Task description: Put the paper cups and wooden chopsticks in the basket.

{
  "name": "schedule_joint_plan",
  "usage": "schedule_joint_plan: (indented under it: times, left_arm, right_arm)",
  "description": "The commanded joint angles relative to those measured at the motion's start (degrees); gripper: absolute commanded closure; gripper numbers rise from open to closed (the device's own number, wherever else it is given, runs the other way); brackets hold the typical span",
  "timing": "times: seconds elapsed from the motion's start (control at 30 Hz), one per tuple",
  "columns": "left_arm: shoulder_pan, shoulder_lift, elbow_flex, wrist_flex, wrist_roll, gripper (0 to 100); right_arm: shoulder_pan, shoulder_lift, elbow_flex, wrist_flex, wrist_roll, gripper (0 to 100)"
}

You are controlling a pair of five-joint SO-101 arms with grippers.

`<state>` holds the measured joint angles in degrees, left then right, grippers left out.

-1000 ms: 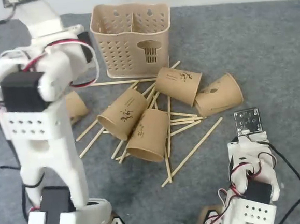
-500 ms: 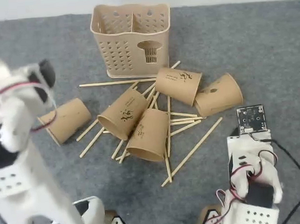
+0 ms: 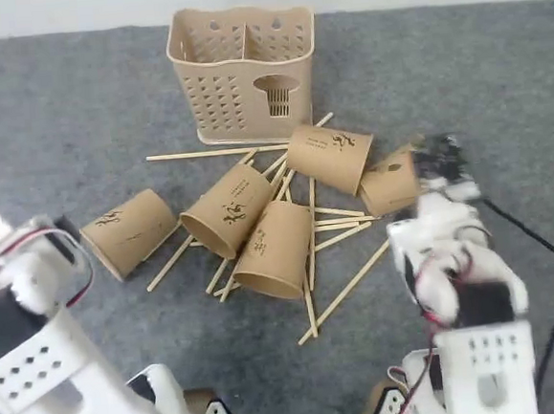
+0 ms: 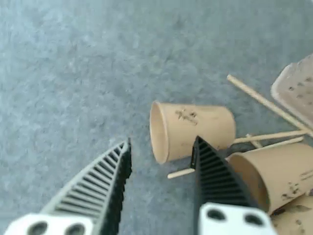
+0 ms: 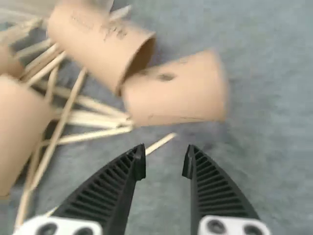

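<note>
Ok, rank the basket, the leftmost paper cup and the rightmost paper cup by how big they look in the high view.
1. The basket, clearly largest.
2. The leftmost paper cup, fully visible.
3. The rightmost paper cup looks smaller, but the right arm covers part of it, so the two cups may match.

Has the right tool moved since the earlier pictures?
Yes. The right tool advanced toward the basket, up to the rightmost paper cup.

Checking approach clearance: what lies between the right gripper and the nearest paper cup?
Right wrist view: one chopstick end on the carpet between right gripper and paper cup.
</note>
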<state>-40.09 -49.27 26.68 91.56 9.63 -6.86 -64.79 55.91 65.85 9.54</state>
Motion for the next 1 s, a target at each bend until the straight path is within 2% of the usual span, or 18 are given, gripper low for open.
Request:
schedule_joint_plan:
  times: [0.0, 0.1, 0.27, 0.4, 0.5, 0.67, 0.97]
  left_arm:
    - [-3.6, -2.6, 6.4, -2.6, -1.8, 80]
    - [-5.9, -3.2, 11.4, -6.5, -1.9, 80]
    - [-2.3, -3.0, 20.9, -17.1, -1.4, 80]
    - [0.6, -3.0, 27.9, -23.5, 2.5, 80]
    - [0.7, -3.0, 28.4, -24.7, 2.8, 80]
    - [1.6, -1.1, 28.4, -25.3, 3.1, 80]
    - [3.2, 22.0, 21.3, -32.4, 5.4, 80]
  right_arm:
    - [-6.7, 3.3, -3.6, 0.2, -1.8, 85.8]
    - [-9.7, 3.2, -1.6, -1.0, -2.6, 85.8]
    - [-11.4, 3.2, 3.7, -6.2, -1.7, 85.8]
    - [-11.5, 3.2, 7.3, -10.9, 1.2, 85.7]
    - [-13.5, 3.9, 4.2, -11.2, 1.9, 84.9]
    - [-19.6, 9.1, -5.5, -2.9, -1.2, 78.7]
    - [-21.5, 13.0, -4.1, -3.7, -1.1, 79.8]
